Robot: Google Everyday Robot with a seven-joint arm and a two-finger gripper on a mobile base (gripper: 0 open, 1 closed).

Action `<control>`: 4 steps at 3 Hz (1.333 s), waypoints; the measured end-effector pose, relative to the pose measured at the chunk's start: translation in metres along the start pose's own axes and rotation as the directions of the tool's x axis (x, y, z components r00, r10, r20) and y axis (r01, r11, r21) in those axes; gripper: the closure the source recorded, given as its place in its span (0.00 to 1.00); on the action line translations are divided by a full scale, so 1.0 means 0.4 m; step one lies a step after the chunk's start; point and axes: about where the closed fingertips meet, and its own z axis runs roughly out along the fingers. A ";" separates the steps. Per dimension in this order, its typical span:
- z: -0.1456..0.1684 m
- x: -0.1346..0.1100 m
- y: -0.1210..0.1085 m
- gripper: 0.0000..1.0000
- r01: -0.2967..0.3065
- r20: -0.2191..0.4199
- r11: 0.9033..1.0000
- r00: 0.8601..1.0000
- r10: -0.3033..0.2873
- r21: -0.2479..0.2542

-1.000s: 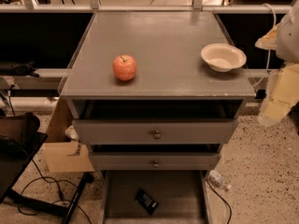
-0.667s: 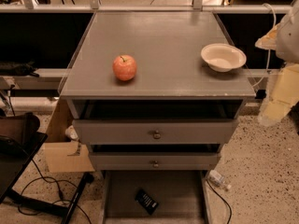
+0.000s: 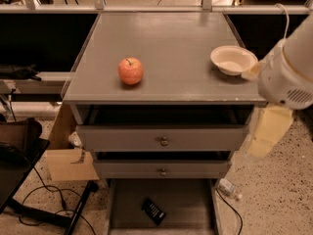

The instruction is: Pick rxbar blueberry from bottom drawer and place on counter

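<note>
Rxbar blueberry (image 3: pixel 154 211) is lying reachable in the open bottom drawer (image 3: pixel 190 202), while the tool (image 3: pixel 266 131) is hovering mid-right, its grip open and empty.

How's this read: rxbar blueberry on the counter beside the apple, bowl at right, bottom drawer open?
No. Camera view shows the rxbar blueberry in the open bottom drawer, not on the counter; apple and bowl as stated; end effector hangs off the counter's right edge.

bench (image 3: pixel 161 33): flat grey cabinet top.
apple (image 3: pixel 130 71): standing left of centre, toward the front edge.
bowl (image 3: pixel 234 60): pale, upright, near the right edge.
gripper (image 3: pixel 266 133): off the bench, beside its front right corner.
</note>
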 end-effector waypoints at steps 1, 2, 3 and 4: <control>0.126 -0.006 0.106 0.00 -0.027 0.099 0.999 0.995 0.030 -0.029; 0.314 -0.003 0.206 0.00 -0.055 0.174 0.994 0.982 0.071 -0.095; 0.549 0.016 0.327 0.00 -0.086 0.198 0.977 0.972 0.125 -0.194; 0.774 0.037 0.408 0.00 -0.122 0.188 0.955 0.966 0.177 -0.270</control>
